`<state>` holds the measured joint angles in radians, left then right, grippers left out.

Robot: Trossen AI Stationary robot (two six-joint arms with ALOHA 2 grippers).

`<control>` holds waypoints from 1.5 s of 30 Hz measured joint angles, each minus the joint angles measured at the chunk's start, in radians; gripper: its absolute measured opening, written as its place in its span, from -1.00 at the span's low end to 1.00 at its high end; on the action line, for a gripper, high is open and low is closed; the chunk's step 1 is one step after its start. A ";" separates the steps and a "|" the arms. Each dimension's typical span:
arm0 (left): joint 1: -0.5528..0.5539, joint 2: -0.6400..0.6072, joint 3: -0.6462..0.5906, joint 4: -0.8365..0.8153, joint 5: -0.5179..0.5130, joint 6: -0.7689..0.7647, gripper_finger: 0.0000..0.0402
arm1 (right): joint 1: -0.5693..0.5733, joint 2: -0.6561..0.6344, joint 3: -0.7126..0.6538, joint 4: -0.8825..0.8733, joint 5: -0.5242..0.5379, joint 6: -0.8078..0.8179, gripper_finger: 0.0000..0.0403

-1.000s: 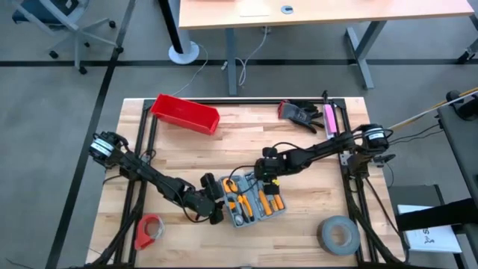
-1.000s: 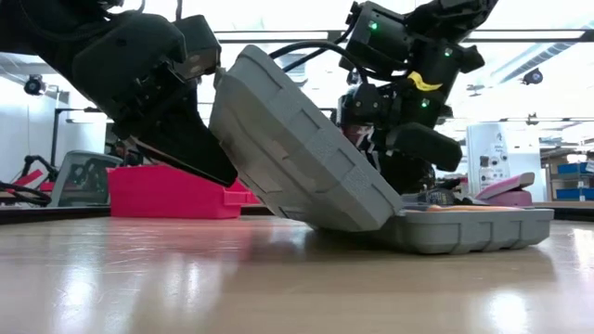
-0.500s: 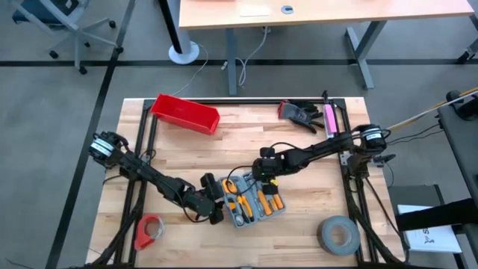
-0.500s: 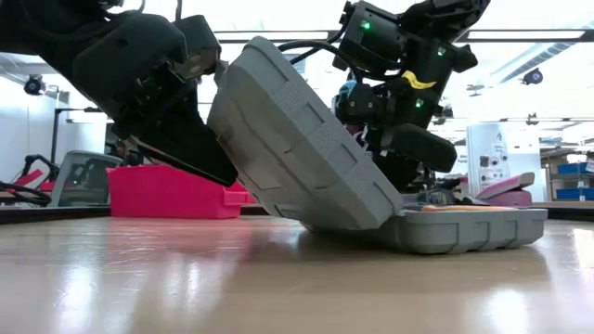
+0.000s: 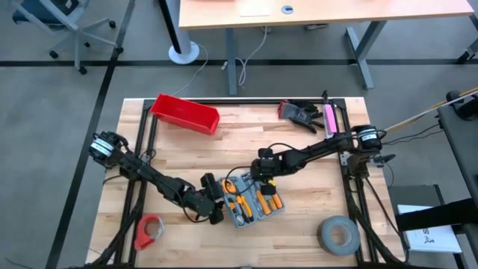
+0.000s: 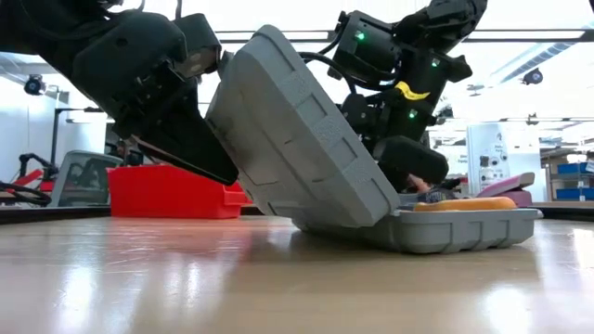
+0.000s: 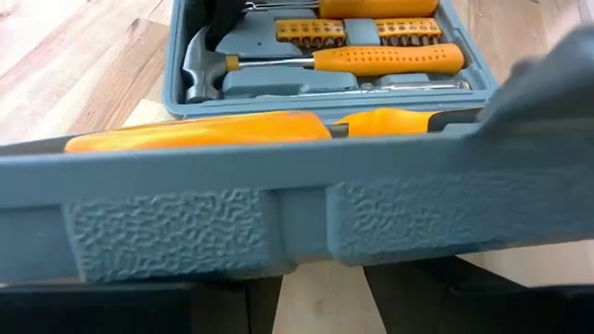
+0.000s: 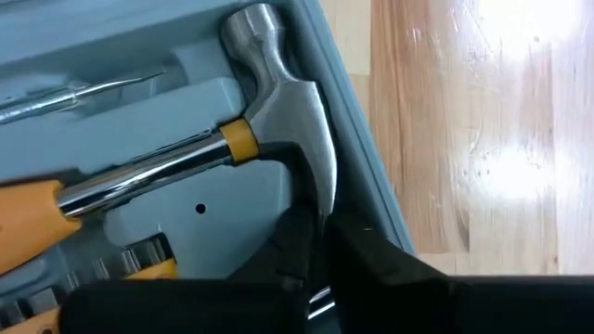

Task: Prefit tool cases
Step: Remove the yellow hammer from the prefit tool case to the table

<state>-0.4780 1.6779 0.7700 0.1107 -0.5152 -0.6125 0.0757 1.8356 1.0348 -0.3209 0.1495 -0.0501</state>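
Observation:
The grey-blue tool case [image 5: 254,202] lies open on the wooden table, its base [image 6: 464,227] flat and its lid [image 6: 297,139] standing slanted toward the table's left. Orange-handled tools and a hammer [image 7: 200,65] sit in the base's recesses. My left gripper [image 5: 216,203] is on the lid's outer side, its fingers apart. My right gripper [image 8: 320,250] points steeply down into the far end of the base, shut at the hammer's head [image 8: 278,102]. My left gripper's fingers [image 6: 186,148] lie against the lid's outer face, coming slanting down from the table's left. The lid leans back on them, with its free rim [image 7: 278,223] above the fingers and nothing between the fingers. My right gripper's shut fingertips meet the claw end [image 8: 320,186] of the hammer head, coming steeply from above. Whether the claw is nipped between them I cannot tell. The hammer lies in its recess.
A red bin [image 5: 185,113] stands at the far left. Black gloves [image 5: 299,113] and a pink tool [image 5: 329,118] lie at the far right. A grey tape roll [image 5: 337,234] is near right and a red roll [image 5: 149,232] near left.
The case's base has slid slightly toward the table's left and the lid stands a little steeper against my still left gripper. An orange handle now shows above the base's rim in the low view. My right gripper has shifted slightly along with it.

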 joint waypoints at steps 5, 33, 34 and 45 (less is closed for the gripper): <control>0.000 0.000 0.000 0.001 0.000 0.000 -0.29 | 0.002 -0.018 0.013 -0.045 -0.001 -0.002 -0.99; -0.011 -0.003 0.001 -0.159 0.092 -0.047 -0.29 | 0.000 -0.050 0.106 -0.183 0.011 0.005 -1.00; -0.010 -0.004 0.001 -0.163 0.091 -0.054 -0.29 | -0.001 -0.056 0.106 -0.183 0.013 0.006 -1.00; -0.010 -0.007 0.001 -0.171 0.055 -0.063 -0.29 | -0.011 -0.106 0.106 -0.207 0.040 0.113 -1.00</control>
<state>-0.4881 1.6712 0.7712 -0.0602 -0.4603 -0.6752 0.0647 1.7294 1.1408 -0.5276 0.1900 0.0626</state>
